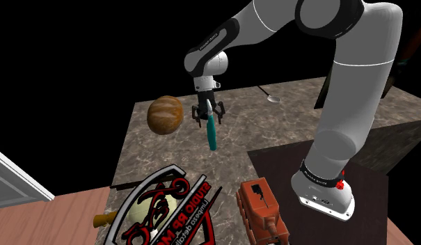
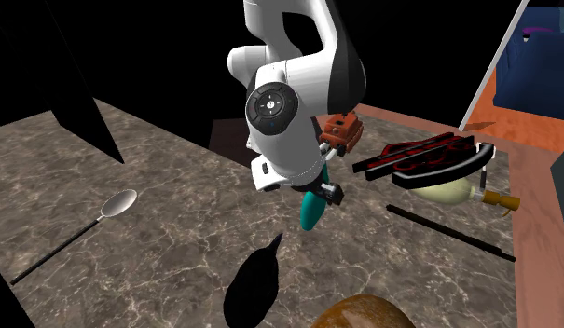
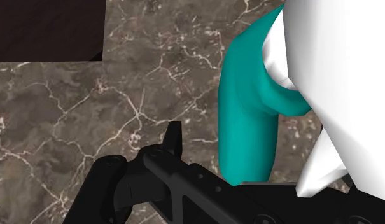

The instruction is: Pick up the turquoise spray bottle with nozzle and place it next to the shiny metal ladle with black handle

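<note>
- over the brown marble counter (image 1: 160, 159), at the shoulder view's lower left, a black-and-red badge-shaped sign (image 1: 175, 202) lies across a pale bulbous thing (image 1: 140, 212). neither is part of my job.
- next along, a brown round loaf (image 1: 165, 115) sits on the counter, near me but apart from what i carry.
- then me: my gripper (image 1: 209, 113) points down, with the fingers open around the upper part of the turquoise spray bottle (image 1: 213, 134). it stands between them. in the wrist view its turquoise body and white nozzle head sit right against my black fingers.
- the bottle is still on the counter. in the second exterior view a separate black object lies on the marble apart from it.
- further right and nearer the camera, a red blocky thing (image 1: 260, 205) stands by the edge of the dark stand (image 1: 282, 161).
- right again and farther back, the metal ladle (image 1: 273, 98) lies flat on the counter, well apart from the bottle. its bowl is pale and its thin handle dark.
- as i judge it, the pick is not done: the bottle is not yet gripped or lifted. what is left is closing the fingers, the lift, the carry across to the ladle, the lowering beside it, and letting go.
- the marble between the bottle and the ladle looks bare, so nothing seems to stand in the way.
</note>
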